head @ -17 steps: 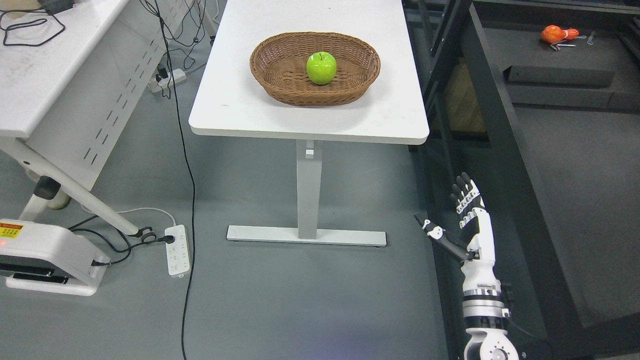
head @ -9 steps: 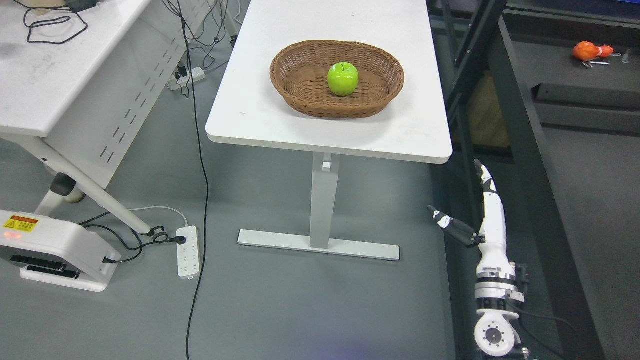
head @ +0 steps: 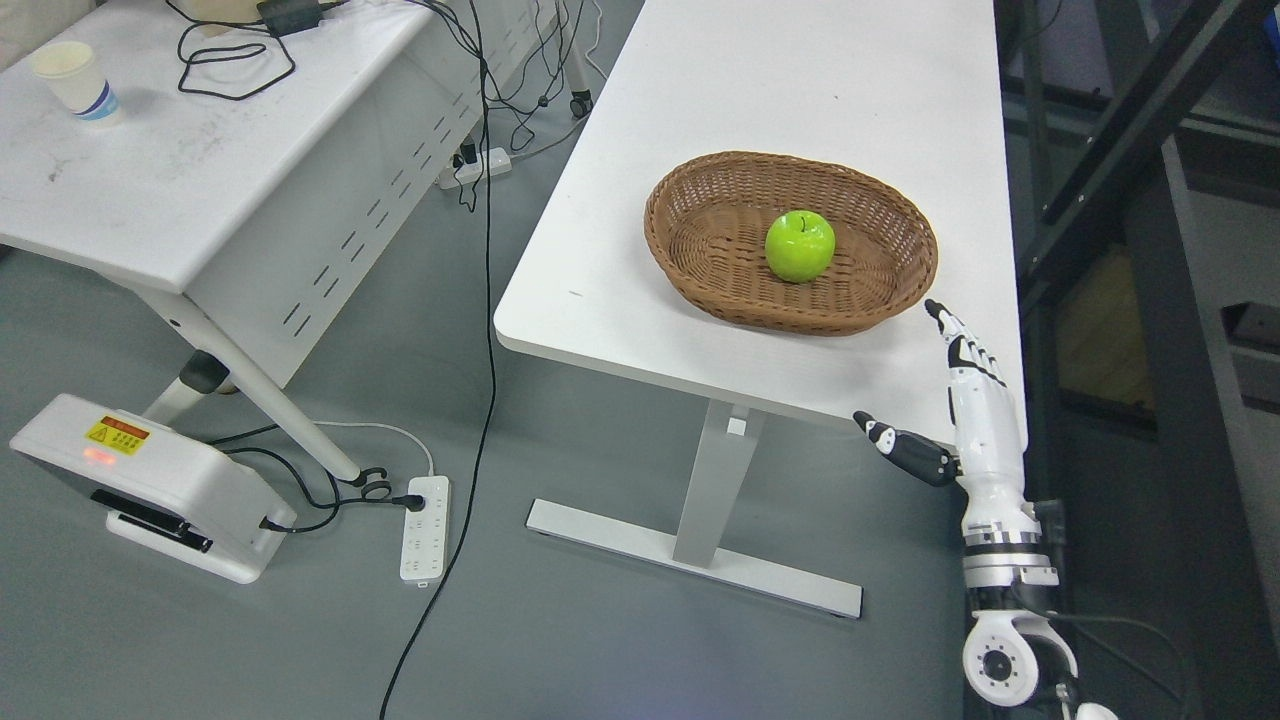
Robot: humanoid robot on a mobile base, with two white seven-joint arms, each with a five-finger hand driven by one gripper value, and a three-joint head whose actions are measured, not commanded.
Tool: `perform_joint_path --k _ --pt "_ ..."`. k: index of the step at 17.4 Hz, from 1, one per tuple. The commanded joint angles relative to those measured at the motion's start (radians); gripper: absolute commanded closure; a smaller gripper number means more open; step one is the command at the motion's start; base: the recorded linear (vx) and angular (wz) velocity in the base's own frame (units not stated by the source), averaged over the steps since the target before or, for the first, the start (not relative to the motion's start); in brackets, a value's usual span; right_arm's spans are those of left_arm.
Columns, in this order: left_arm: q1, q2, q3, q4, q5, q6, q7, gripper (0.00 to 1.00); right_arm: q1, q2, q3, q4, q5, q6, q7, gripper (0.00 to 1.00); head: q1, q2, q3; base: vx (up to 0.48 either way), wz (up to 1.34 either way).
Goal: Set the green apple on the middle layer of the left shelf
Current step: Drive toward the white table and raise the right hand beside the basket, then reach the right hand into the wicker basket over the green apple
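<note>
One green apple (head: 800,246) in wicker basket (head: 700,262).

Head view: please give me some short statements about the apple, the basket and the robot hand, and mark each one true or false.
1. The green apple lies inside the wicker basket. True.
2. The right hand grasps the apple. False: it is open, apart from the apple, near the table's front right corner.
3. The basket stands on the floor. False: it stands on the white table.
4. A paper cup stands on the other table at left. True.
</note>
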Motion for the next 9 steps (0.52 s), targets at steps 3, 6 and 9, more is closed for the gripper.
perform_joint_path --k 3,6,9 --pt "0.009 0.017 0.0 0.0 0.0 -0.001 0.001 0.0 -0.096 -0.035 0.024 -0.002 -0.04 0.011 0.067 0.0 0.0 0.0 0.0 0.207 0.08" --pt "0.009 0.017 0.0 0.0 0.0 0.001 -0.001 0.0 -0.125 -0.046 0.037 0.002 -0.045 0.015 0.123 0.0 0.0 0.0 0.0 0.19 0.02" --pt "0.009 0.017 0.0 0.0 0.0 0.001 -0.001 0.0 -0.137 -0.051 0.061 0.005 -0.042 0.015 0.129 0.0 0.0 0.0 0.0 0.172 0.03"
